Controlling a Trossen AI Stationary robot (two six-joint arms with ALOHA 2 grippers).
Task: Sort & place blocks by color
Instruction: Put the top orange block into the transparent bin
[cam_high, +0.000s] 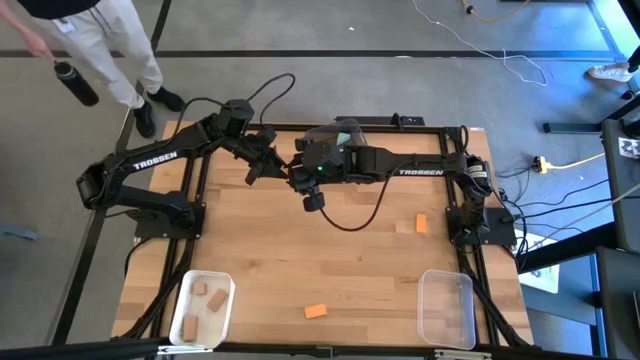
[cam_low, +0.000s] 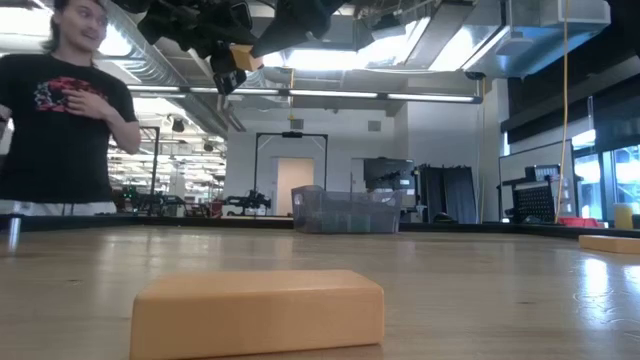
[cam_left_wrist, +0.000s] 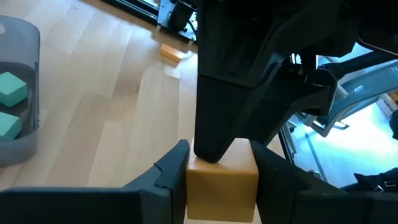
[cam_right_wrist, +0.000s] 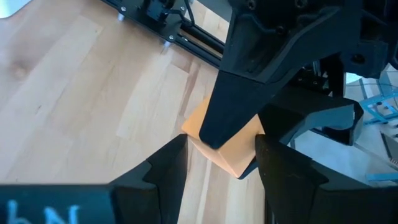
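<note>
My two end effectors meet in the air over the far middle of the worktop (cam_high: 250, 250), and an orange block (cam_left_wrist: 222, 180) sits between them. My left end effector (cam_left_wrist: 221, 177) clamps its sides; my right end effector (cam_right_wrist: 221, 149) has fingers on either side of it too, not yet closed on it. This looks like a handover. To do it well, I keep both arms steady, confirm one grip is firm before the other loosens, then pull apart straight. Two more orange blocks (cam_high: 421, 223) lie on the worktop; the clear bin (cam_high: 447, 310) at near right likely receives them.
</note>
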